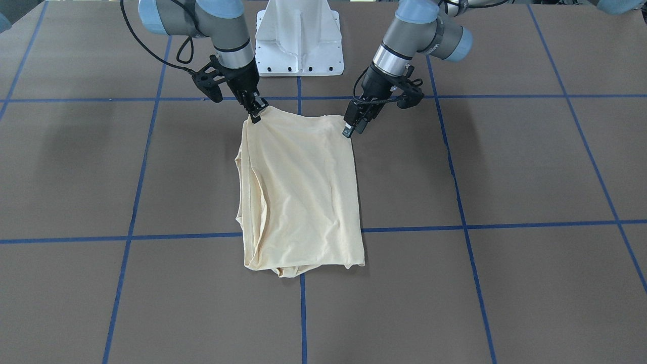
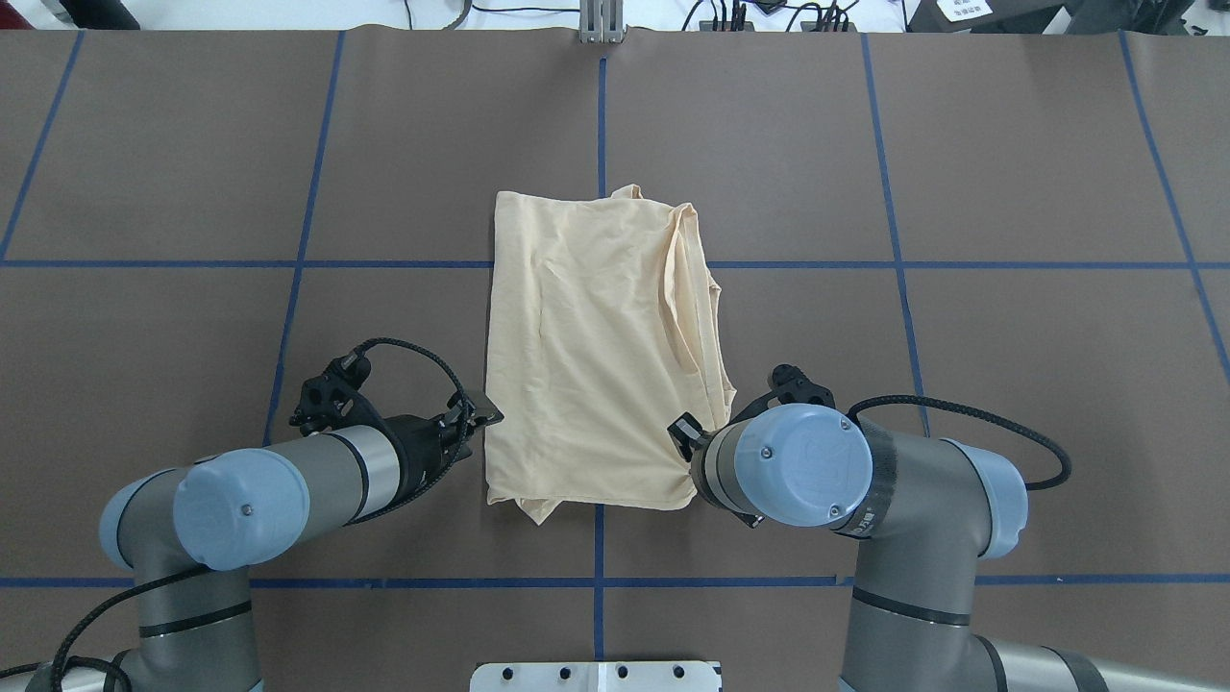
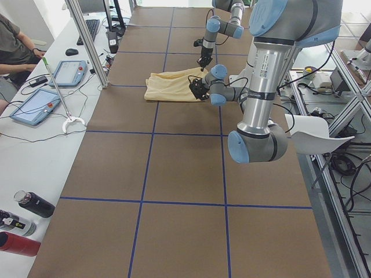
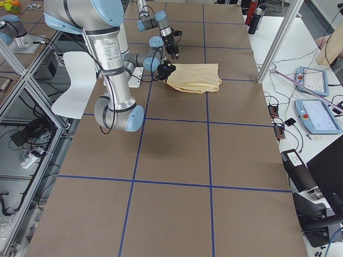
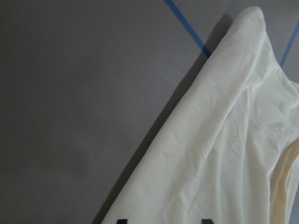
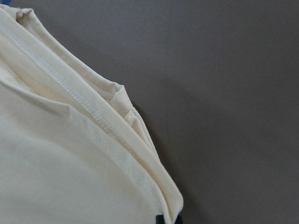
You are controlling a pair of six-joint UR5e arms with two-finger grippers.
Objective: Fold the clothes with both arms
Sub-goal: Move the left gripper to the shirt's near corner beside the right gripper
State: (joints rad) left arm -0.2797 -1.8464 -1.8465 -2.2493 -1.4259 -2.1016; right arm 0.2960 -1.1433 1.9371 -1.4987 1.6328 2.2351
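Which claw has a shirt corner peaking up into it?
The right gripper: the shirt corner rises to its tips; by the left gripper it lies flatter.

Cream shirt — folded rectangle, one corner lifted.

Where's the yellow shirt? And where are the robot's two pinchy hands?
shirt (image 1: 303, 187), exterior front-facing view, middle of the folded cloth.
left gripper (image 1: 353, 129), exterior front-facing view, between its fingertips, at one shirt corner.
right gripper (image 1: 256, 115), exterior front-facing view, between its fingertips, at the raised shirt corner.
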